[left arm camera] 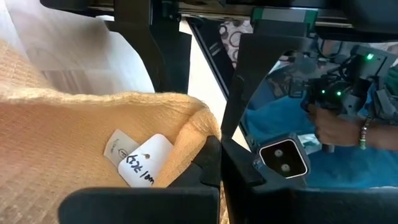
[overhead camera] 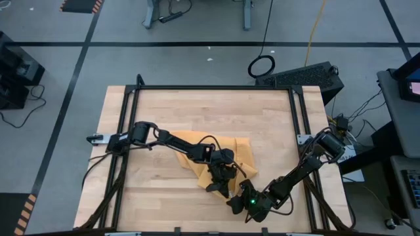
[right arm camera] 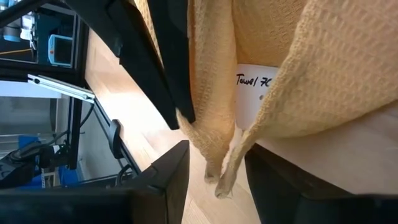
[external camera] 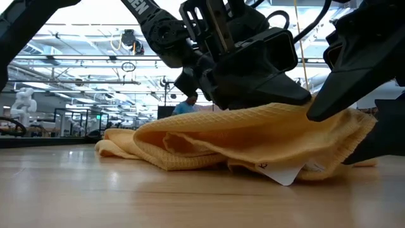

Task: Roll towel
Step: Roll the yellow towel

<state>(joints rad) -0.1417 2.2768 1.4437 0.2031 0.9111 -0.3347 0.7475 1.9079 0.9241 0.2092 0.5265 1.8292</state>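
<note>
The orange-yellow towel (overhead camera: 235, 152) lies bunched at the middle of the wooden table (overhead camera: 170, 111), its near part raised in a hump (external camera: 209, 133) and its far part on the wood. A white label (left arm camera: 142, 160) hangs at its near edge. My left gripper (overhead camera: 222, 185) reaches in from the left and is shut on the hump's top. My right gripper (overhead camera: 237, 202) comes from the near right. Its fingers stand apart on either side of the towel's hanging near edge (right arm camera: 217, 158). My left gripper pinches a folded edge of the towel (left arm camera: 198, 134) between its two fingers, close to the label. It comes slanting down from the table's left. The held part is raised off the wood and the cloth sags away from it to the table. My right gripper's one finger (right arm camera: 292, 190) has a fold of the towel draped on it. The other finger (right arm camera: 165, 183) stands just beside the hanging edge, and I cannot tell whether it touches. The fingers come slanting down from the near right.
A black rail frame (overhead camera: 210, 87) runs round the tabletop. Bare wood (overhead camera: 197, 108) lies far of the towel and at the near left. A dark keyboard (overhead camera: 303, 75) sits off the table's right side. A person's hand (left arm camera: 339, 127) shows beyond the table.
</note>
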